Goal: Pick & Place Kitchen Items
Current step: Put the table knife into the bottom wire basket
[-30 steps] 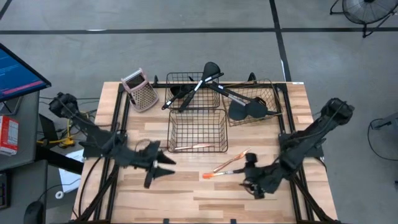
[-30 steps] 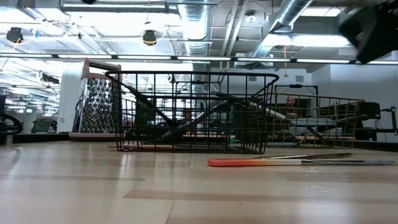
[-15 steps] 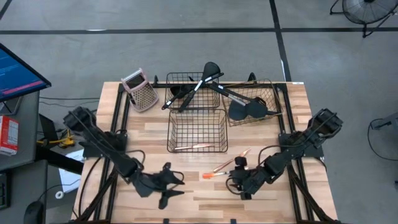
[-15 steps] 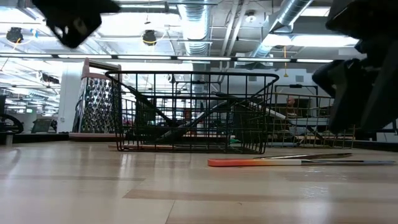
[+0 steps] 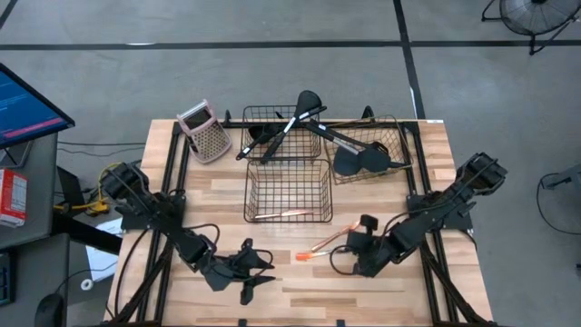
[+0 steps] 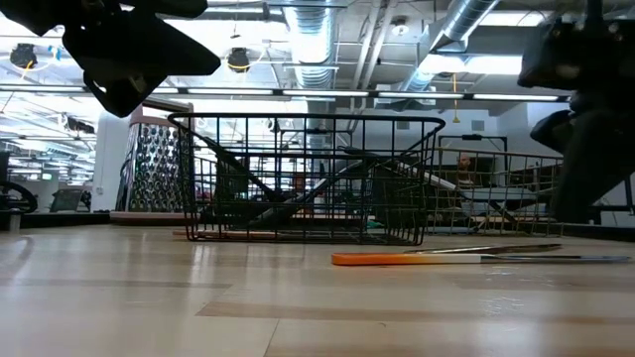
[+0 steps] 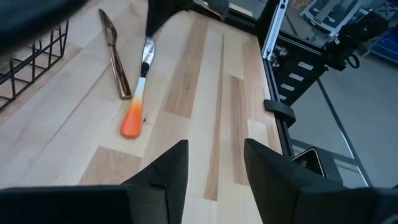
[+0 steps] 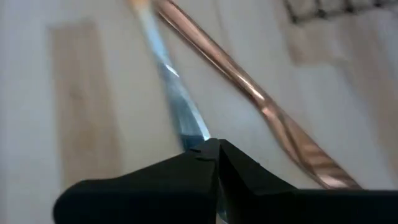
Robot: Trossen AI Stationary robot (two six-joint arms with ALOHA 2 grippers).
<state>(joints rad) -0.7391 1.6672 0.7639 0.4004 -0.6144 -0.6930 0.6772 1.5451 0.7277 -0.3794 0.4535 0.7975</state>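
An orange-handled metal knife (image 5: pixel 313 256) lies flat on the wooden table, with a thin copper piece (image 5: pixel 334 239) beside it. My right gripper (image 5: pixel 350 254) is shut at the knife's blade end; the right wrist view shows the blade (image 8: pixel 174 81) running up to the gripper (image 8: pixel 213 148). My left gripper (image 5: pixel 259 271) hangs open near the table's front edge, left of the knife's handle (image 7: pixel 134 118), with nothing between its fingers (image 7: pixel 214 180). Another copper piece (image 5: pixel 281 216) lies in the near wire basket (image 5: pixel 250 193). My right gripper has its two shut fingers on the tip of the knife's blade (image 8: pixel 198 134), coming from above and from the table's right, slanting down. The fingers lie roughly along the blade. The fingertips hide the contact itself. The knife (image 6: pixel 407 259) lies flat on the table.
Behind the near basket stands a black wire basket (image 5: pixel 272 116) holding black utensils, and to its right another wire basket (image 5: pixel 392 136) with black spatulas. A pink-topped grater (image 5: pixel 204 132) stands at the far left. The knife's orange handle lies between the two grippers.
My left gripper has come down and gone toward the table's near edge and to the right. My right gripper has sunk and gone left toward the knife's blade end, rolling as it went. The knife and the copper piece have stayed in place.
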